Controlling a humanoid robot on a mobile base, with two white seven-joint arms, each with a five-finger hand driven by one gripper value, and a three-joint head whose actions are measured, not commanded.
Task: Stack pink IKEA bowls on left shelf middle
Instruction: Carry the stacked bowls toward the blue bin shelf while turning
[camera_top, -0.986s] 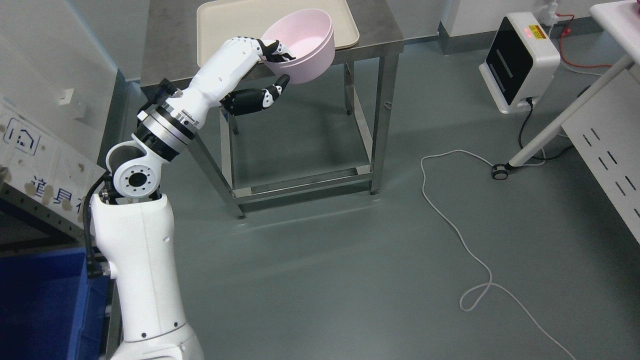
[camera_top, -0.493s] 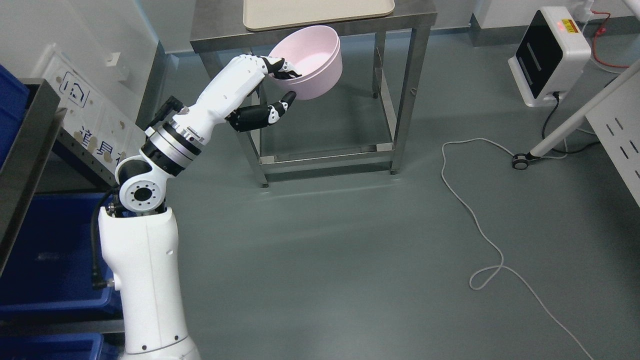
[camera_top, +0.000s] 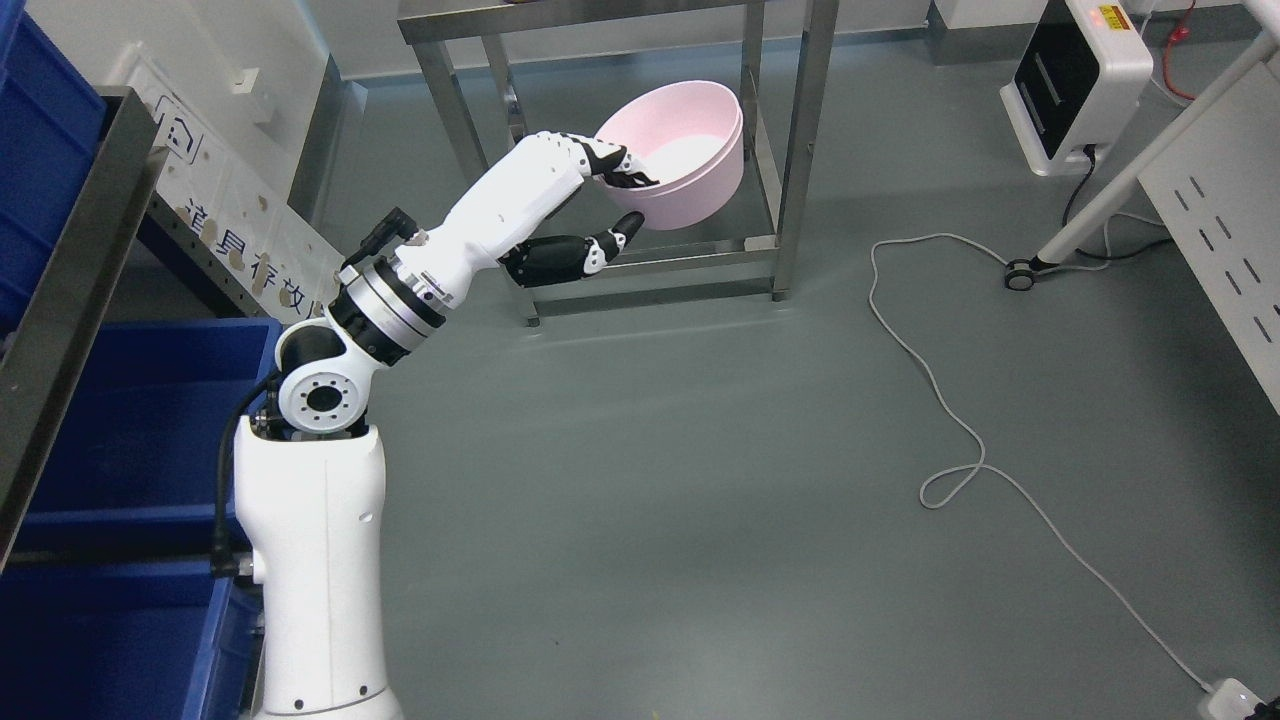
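Two nested pink bowls (camera_top: 682, 150) — rim pinched, left hand (camera_top: 600, 205) fingers (camera_top: 615, 165) inside.

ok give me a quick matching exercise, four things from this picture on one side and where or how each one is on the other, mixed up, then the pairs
Things:
1. pink bowls
2. white cable
3. blue bins
4. white heater

Places or states:
A. lying looped on the grey floor
B. gripped at the rim by the left hand, held off the floor
C. standing on the floor at the top right
D. in the shelf at the left edge

Pairs: 1-B, 2-A, 3-D, 4-C
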